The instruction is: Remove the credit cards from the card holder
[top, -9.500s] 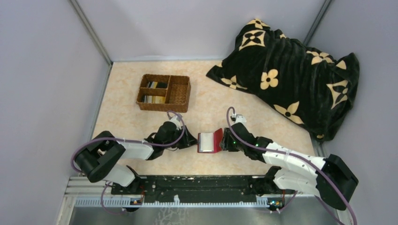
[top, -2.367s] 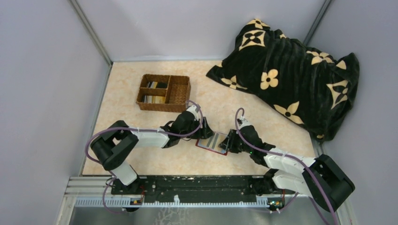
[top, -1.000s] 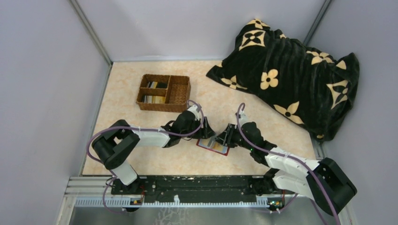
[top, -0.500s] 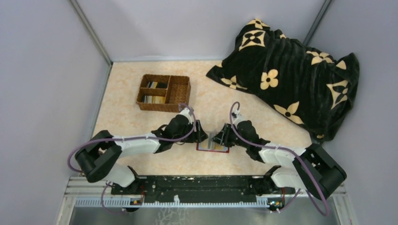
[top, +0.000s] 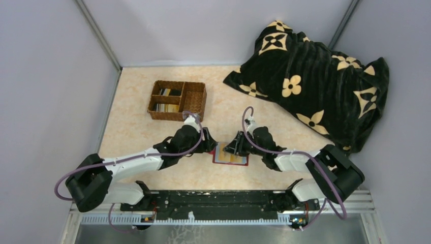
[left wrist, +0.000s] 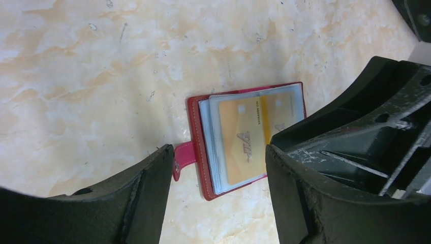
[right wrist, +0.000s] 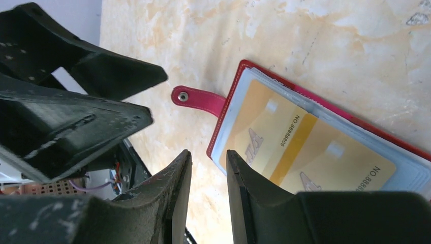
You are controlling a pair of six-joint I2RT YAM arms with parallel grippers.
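Note:
The red card holder (top: pixel 231 155) lies open and flat on the table, its clear pockets facing up. Two orange-yellow credit cards (right wrist: pixel 264 136) sit in those pockets, side by side. In the left wrist view the same cards (left wrist: pixel 243 145) show beside the red snap tab (left wrist: pixel 182 160). My left gripper (left wrist: pixel 218 150) is open just above the holder's tab end and grips nothing. My right gripper (right wrist: pixel 207 155) hovers at the holder's corner with a narrow gap between its fingers, and the holder's red edge and bare table show in that gap. Seen from above, the left gripper (top: pixel 212 147) and right gripper (top: pixel 229 148) nearly meet over the holder.
A brown wicker basket (top: pixel 175 116) stands behind the left arm, with a dark card (top: pixel 170 92) and a striped card (top: pixel 166 107) in its left compartments. A black blanket with tan flowers (top: pixel 315 76) fills the back right corner. Grey walls close in the table.
Both grippers have shifted left over the card holder. The holder has turned from a slant to lie square with the table's front edge. The left gripper has opened wider and the right gripper has closed a little.

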